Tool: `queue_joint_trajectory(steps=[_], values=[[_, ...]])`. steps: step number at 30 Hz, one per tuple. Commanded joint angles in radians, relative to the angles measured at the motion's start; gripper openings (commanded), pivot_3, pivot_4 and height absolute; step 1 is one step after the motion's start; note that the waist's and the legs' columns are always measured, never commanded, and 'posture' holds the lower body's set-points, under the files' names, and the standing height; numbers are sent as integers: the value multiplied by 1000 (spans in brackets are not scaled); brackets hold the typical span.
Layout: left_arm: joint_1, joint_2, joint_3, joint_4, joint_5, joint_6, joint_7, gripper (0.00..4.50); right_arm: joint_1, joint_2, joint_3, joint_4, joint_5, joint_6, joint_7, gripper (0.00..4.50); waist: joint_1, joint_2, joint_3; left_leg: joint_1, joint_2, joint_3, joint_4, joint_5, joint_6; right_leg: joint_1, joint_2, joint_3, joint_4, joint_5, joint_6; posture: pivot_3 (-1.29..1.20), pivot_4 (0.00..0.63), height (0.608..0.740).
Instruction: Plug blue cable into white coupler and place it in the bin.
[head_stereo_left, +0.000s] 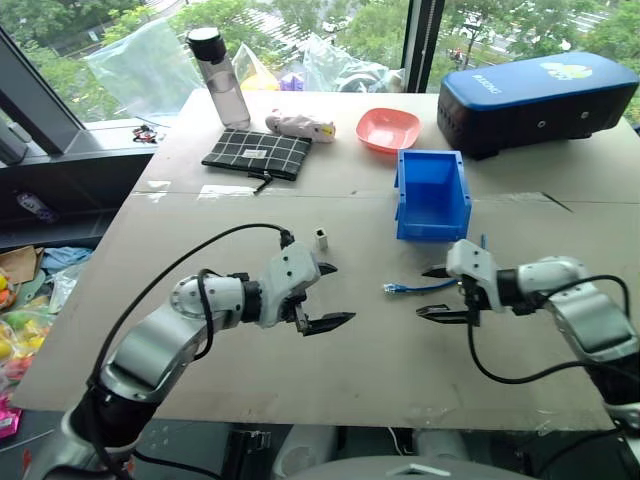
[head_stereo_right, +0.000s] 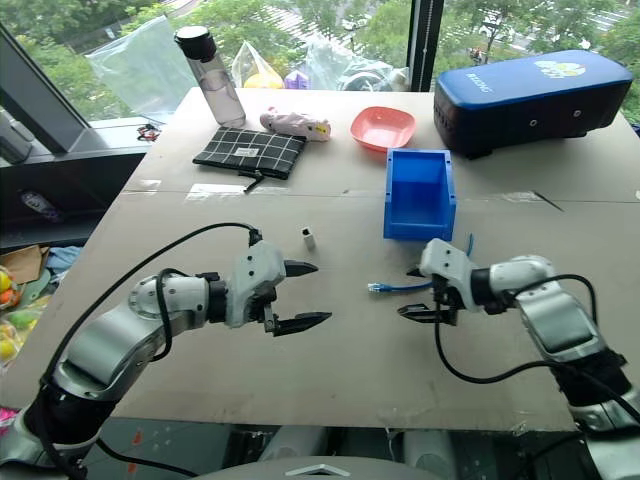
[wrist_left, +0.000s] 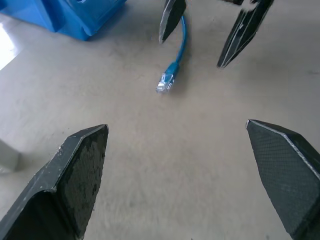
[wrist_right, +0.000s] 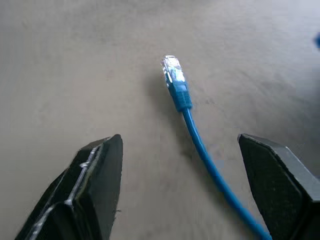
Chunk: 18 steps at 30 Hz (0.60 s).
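The blue cable (head_stereo_left: 412, 288) lies flat on the table, its clear plug (wrist_right: 171, 67) pointing toward my left gripper. My right gripper (head_stereo_left: 423, 292) is open just above the table, a finger on each side of the cable (wrist_right: 192, 125) and neither touching it. My left gripper (head_stereo_left: 342, 293) hovers open a short way left of the plug and holds nothing. The white coupler (head_stereo_left: 321, 238) stands upright on the table behind the left gripper. The blue bin (head_stereo_left: 430, 225) sits behind the cable, with nothing visible inside.
At the back of the table stand a pink bowl (head_stereo_left: 388, 128), a large dark blue case (head_stereo_left: 535, 100), a water bottle (head_stereo_left: 222, 80), a black checked pouch (head_stereo_left: 257, 153) and a small pink toy (head_stereo_left: 298, 125). The table's front edge runs well short of both grippers, nearer the arms' bases.
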Motion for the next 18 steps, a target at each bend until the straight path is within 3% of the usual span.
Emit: queue_joint_trajectory(steps=[1,5,11,14,17,18], values=[[-78,-53,-67,113,74,-71,-44,4500,159,-3,-163,-152,102,-39,-20,3561,-9,-1,0,0,1,0,0,0,0,0,0,0,0,0,0,0,150,740],[-182,-151,-141,300,162,-172,-86,4500,399,45,-326,-286,131,-73,-102,3561,-11,1,-1,1,2,0,0,0,0,0,1,-1,2,0,0,0,150,740],[-283,-273,-180,523,233,-280,-145,4500,612,126,-387,-448,117,-87,-235,3561,-20,0,-1,2,1,2,2,0,0,0,2,-1,3,1,2,0,150,740],[-303,-293,-190,587,252,-322,-200,3736,674,151,-378,-506,101,-87,-288,3608,-18,0,-1,2,1,1,2,0,0,0,2,-1,3,1,2,0,150,740],[-316,-300,-188,621,259,-345,-243,2399,709,168,-365,-542,92,-81,-332,3608,-19,-1,-2,2,1,2,2,0,0,0,2,-1,3,1,3,0,150,740],[-319,-300,-188,630,262,-353,-255,2136,716,174,-359,-552,89,-79,-346,3608,-19,-1,-2,2,1,2,2,0,0,0,2,-1,3,1,3,0,150,740]])
